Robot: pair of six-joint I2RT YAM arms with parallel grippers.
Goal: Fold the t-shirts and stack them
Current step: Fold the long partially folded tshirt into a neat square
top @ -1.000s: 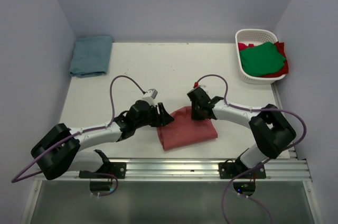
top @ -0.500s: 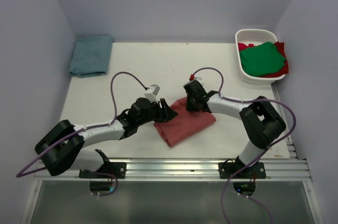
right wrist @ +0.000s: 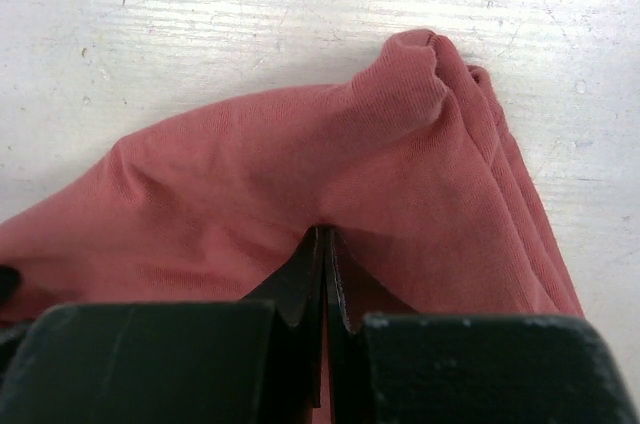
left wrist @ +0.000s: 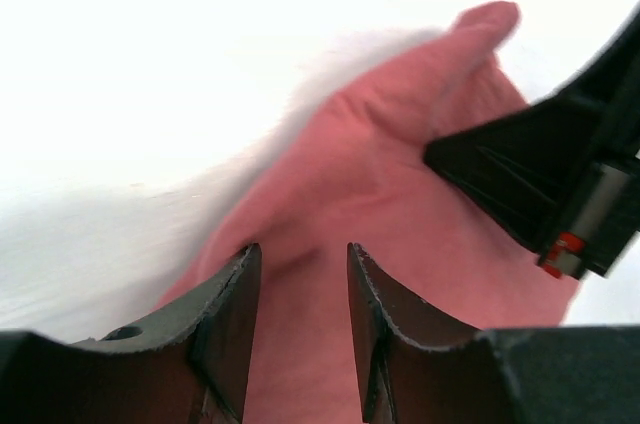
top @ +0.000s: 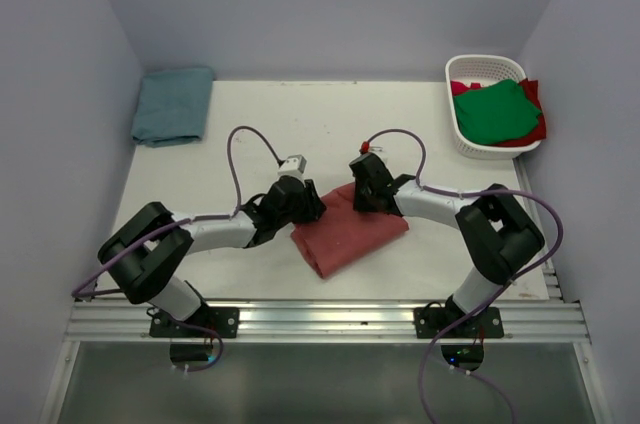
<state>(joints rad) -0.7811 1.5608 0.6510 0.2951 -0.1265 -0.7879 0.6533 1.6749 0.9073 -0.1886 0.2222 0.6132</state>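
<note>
A faded brick-red t-shirt (top: 352,234) lies folded on the white table between my arms, and also shows in the left wrist view (left wrist: 380,174) and the right wrist view (right wrist: 230,184). My left gripper (top: 313,208) is at the shirt's upper left corner, with its jaws apart over the cloth (left wrist: 300,256). My right gripper (top: 357,204) is at the shirt's far edge, shut and pinching a raised fold (right wrist: 323,236). A teal-blue t-shirt (top: 173,104) lies folded at the far left. A green t-shirt (top: 498,109) lies on a brighter red one (top: 537,128) at the far right.
A white slotted basket (top: 484,65) at the far right corner holds the green and red shirts, which spill over its right rim. Grey walls close in the table on three sides. A metal rail (top: 330,316) runs along the near edge.
The red shirt was dragged and turned a little to the left, then stayed put. My left arm swung up to the shirt's upper left corner. My right gripper stayed on the far edge.
</note>
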